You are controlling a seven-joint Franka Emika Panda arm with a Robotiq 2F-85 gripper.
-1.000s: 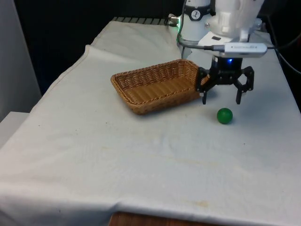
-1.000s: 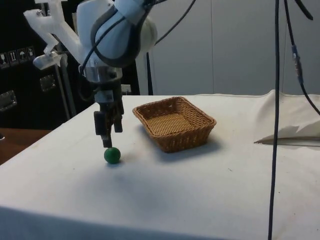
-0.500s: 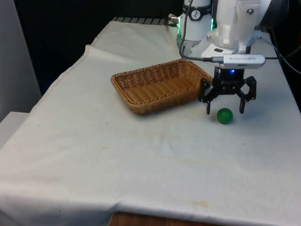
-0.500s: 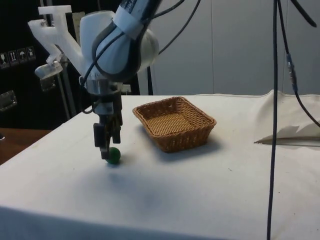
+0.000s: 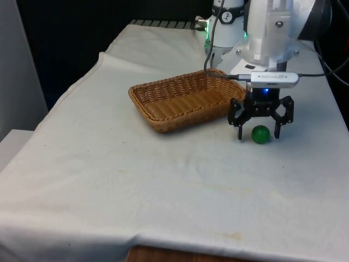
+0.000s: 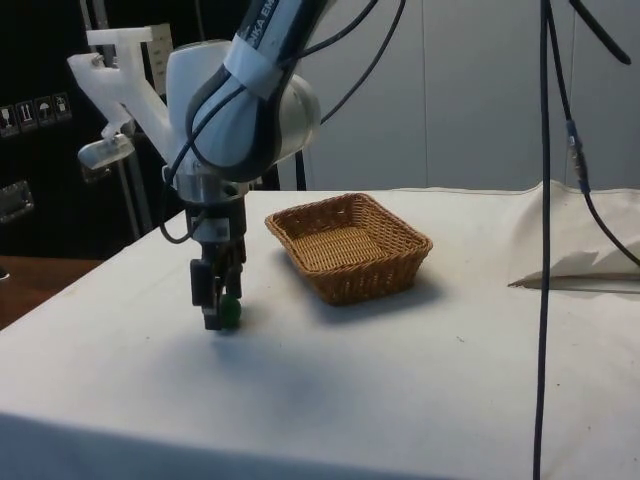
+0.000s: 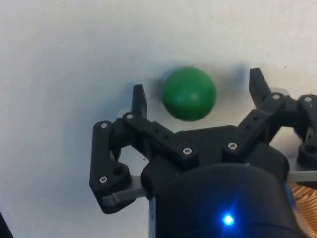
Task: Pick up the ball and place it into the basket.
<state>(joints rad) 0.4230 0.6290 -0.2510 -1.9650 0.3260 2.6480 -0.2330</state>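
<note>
While the green ball rested on the white cloth of the tabletop, the black tool was positioned low around it, with its jaws spread apart and one finger standing on either side of the ball. In the front view, the fingers were seen flanking the ball with a gap left on each side, so that no contact between finger and ball could be made out. In the wrist view, the ball was seen lying between the two fingertips, nearer to one than to the other, and the tool was held wide enough that the ball was not gripped. In the side view, the tool was shown pointing straight down from the white arm, with the ball partly hidden behind the fingers and the fingertips close to the cloth. The wicker basket was set just beside the tool, toward the front view's left, with nothing seen inside it. In the side view, the basket was seen standing apart from the ball, and a fold of cloth was seen lying at the tabletop's far edge.
</note>
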